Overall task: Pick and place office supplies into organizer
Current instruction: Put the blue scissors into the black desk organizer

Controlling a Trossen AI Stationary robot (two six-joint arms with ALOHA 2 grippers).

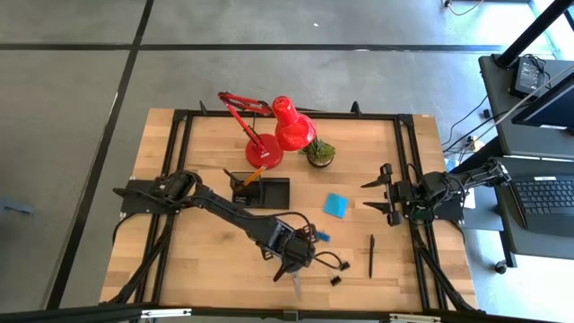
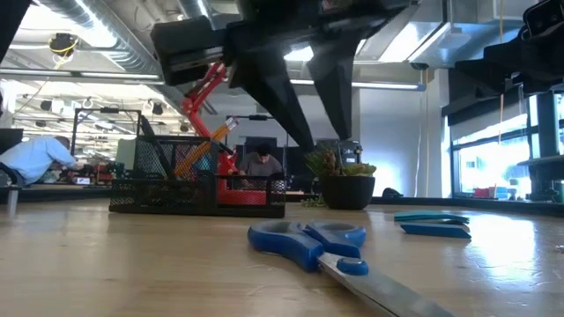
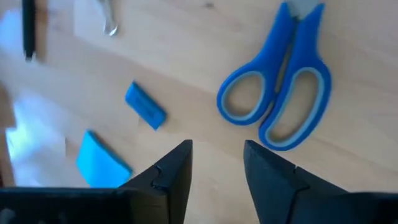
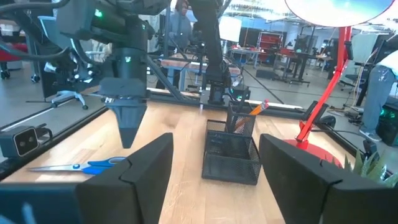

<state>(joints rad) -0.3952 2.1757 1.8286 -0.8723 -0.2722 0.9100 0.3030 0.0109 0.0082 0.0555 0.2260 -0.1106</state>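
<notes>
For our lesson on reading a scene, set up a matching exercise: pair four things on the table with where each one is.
Things:
1. scissors
2. pencil
3. pen
4. plant

Places:
A. next to the red lamp
B. lying on the wood close by the right arm
C. standing in the organizer
D. on the table under the left end effector

Pairs: 1-D, 2-C, 3-B, 4-A

Left gripper (image 3: 217, 165) points down with fingers parted; right gripper (image 1: 377, 195) waits, fingers spread
</notes>
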